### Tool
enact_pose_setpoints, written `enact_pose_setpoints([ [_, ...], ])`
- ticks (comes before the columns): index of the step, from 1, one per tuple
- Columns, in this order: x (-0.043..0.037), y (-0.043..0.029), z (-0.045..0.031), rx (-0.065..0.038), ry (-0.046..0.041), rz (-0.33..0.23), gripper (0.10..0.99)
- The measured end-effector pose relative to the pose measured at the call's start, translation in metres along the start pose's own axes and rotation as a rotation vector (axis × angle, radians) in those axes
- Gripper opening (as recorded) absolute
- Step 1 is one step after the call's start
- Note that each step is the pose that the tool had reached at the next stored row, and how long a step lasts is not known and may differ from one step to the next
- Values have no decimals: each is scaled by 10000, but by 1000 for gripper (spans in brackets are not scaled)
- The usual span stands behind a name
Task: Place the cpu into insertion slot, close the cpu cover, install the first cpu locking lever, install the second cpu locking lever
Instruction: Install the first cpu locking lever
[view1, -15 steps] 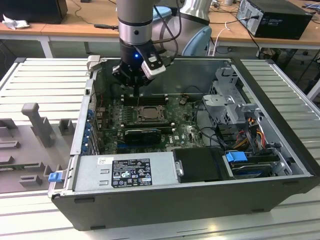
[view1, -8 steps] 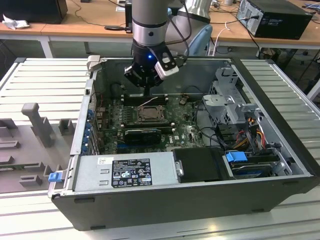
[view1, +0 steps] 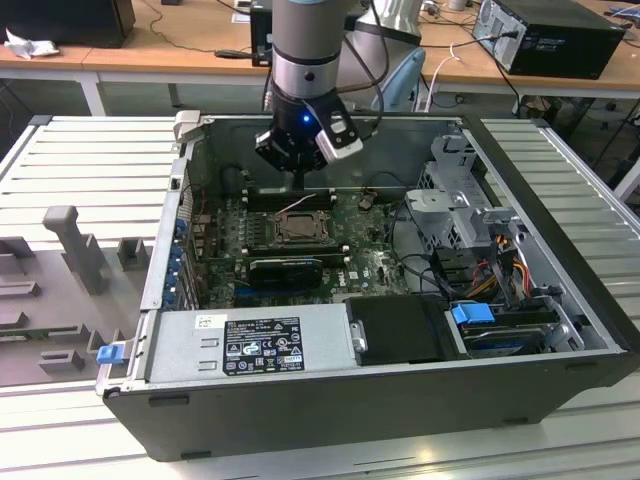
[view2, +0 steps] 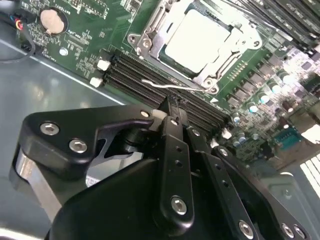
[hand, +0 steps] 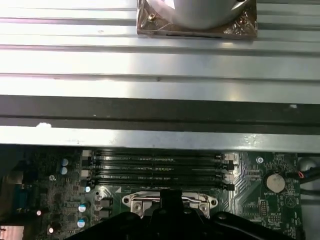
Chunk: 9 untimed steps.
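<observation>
The gripper (view2: 170, 111), pinched closed on nothing, hovers at twelve o'clock of the cpu (view1: 297, 228) in the exterior view. The cpu sits flat under its cover (view2: 152, 37). The thin lever (view2: 167, 86) looks springy and slippery, probably best caught near its end.

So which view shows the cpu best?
The second wrist view: the cpu lies face-up, framed by the cpu cover. In the exterior view it is a small pale square deep in the case. In the first wrist view the gripper hides it.
</observation>
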<state>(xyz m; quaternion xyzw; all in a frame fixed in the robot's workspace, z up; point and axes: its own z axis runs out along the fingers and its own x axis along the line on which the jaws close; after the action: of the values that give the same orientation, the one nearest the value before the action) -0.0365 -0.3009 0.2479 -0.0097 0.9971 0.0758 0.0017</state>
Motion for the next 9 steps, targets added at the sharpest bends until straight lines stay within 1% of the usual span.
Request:
enact_pose_setpoints([
  [4,-24,-15,101,1,4,-23,106],
  [6,-25,-20,136,-1,7,-46,106],
  [9,-29,-16,162,-13,28,-178,106],
])
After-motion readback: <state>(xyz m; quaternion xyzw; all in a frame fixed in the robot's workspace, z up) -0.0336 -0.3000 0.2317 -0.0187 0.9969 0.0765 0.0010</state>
